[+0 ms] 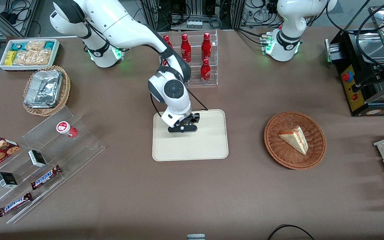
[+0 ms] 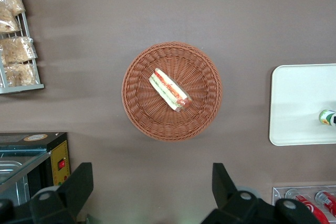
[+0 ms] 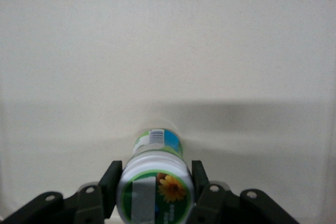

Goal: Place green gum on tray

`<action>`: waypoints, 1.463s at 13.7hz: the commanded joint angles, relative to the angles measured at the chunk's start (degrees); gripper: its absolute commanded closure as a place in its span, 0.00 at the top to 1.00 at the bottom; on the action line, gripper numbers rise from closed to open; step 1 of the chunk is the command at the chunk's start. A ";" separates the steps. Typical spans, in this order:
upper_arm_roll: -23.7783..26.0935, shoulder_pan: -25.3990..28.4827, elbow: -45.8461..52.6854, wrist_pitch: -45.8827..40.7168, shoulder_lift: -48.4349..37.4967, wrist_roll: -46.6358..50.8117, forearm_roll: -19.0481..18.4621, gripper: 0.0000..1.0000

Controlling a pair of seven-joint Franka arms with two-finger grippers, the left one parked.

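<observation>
The green gum (image 3: pixel 155 187), a small white bottle with a green-and-white lid and a sunflower on it, stands upright between my right gripper's (image 3: pixel 156 178) fingers (image 3: pixel 111 179). The gripper is shut on its lid. The bottle's base rests on or just above the cream tray (image 3: pixel 168 51). In the front view the gripper (image 1: pixel 182 128) is low over the part of the tray (image 1: pixel 208 146) farther from the camera and hides the bottle. The left wrist view shows the gum (image 2: pixel 328 117) on the tray (image 2: pixel 299 98).
A red-lidded bottle (image 1: pixel 66 128) stands on a clear acrylic stand with Snickers bars (image 1: pixel 45 176) toward the working arm's end. A rack of red bottles (image 1: pixel 195 56) stands farther back. A wicker basket with a sandwich (image 1: pixel 294 140) lies toward the parked arm's end.
</observation>
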 commanded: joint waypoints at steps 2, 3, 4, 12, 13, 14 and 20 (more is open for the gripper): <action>-0.61 0.58 2.50 0.05 2.06 1.08 0.01 0.25; -0.61 0.58 2.59 0.05 2.15 1.08 0.01 0.31; -0.61 0.58 2.59 0.05 2.24 1.08 0.09 0.80; -1.83 -0.38 4.09 -9.06 -3.63 0.99 0.27 1.00; -3.06 -0.21 4.09 -12.57 -6.08 0.90 0.18 1.00; -4.02 -0.47 4.00 -16.35 -8.46 0.73 -0.08 1.00; -10.97 -1.17 0.23 -32.01 -24.80 -2.51 -0.26 1.00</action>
